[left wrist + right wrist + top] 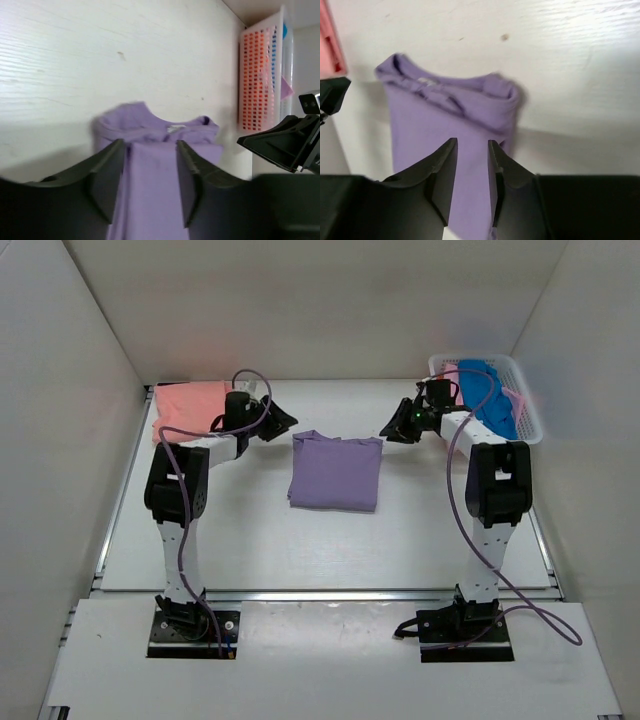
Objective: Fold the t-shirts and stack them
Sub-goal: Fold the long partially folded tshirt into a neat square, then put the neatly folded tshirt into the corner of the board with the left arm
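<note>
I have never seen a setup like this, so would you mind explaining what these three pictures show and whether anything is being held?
Two robot arms stand bolted at a white table's near edge. The overhead picture looks down from behind them. The other two come from cameras on each wrist; the dark prongs are gripper fingers. The left gripper and right gripper both hover, open and empty, over a folded purple t-shirt mid-table. A salmon-pink t-shirt lies at the far left. A white basket at the far right holds a blue t-shirt and some pink cloth.
</note>
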### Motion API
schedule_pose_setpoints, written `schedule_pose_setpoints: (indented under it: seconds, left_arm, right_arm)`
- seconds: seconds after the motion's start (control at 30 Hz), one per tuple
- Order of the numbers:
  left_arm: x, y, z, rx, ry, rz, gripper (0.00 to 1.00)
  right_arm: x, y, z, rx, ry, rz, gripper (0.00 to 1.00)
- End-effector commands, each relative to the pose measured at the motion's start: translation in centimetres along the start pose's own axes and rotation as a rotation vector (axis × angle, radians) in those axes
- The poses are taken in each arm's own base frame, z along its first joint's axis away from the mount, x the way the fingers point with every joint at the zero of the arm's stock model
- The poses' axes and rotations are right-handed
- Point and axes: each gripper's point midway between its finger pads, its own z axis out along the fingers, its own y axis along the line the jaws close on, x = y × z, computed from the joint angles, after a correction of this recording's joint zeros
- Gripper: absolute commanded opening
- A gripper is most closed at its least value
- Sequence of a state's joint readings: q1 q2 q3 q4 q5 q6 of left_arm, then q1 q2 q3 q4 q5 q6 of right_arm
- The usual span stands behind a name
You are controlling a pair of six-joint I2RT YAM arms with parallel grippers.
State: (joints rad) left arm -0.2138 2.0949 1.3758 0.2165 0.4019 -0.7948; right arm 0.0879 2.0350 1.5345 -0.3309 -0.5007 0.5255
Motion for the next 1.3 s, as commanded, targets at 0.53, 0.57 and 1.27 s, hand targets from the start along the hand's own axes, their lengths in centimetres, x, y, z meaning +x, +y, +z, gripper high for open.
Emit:
schedule_pose_setpoints:
  seconds: [0.53,0.57,1.27]
  left_arm:
    - [5.4,2.0,-1.1,-0.059,0.077,0.110,0.67]
    - [5.9,2.5,-0.7,-0.102,0.098,0.141,0.68]
    - [8.6,4.3,-2.3,-0.448,0.238,0.387,0.80]
  right_arm:
    - [1.3,-1.9,0.2,0.043,-0.020,-0.091,0.44]
    - [1.2,-1.7,-0.1,0.039,-0.032,-0.100,0.43]
    - [2.6,1.6,-4.7,-0.094,-0.090,-0.097,0.43]
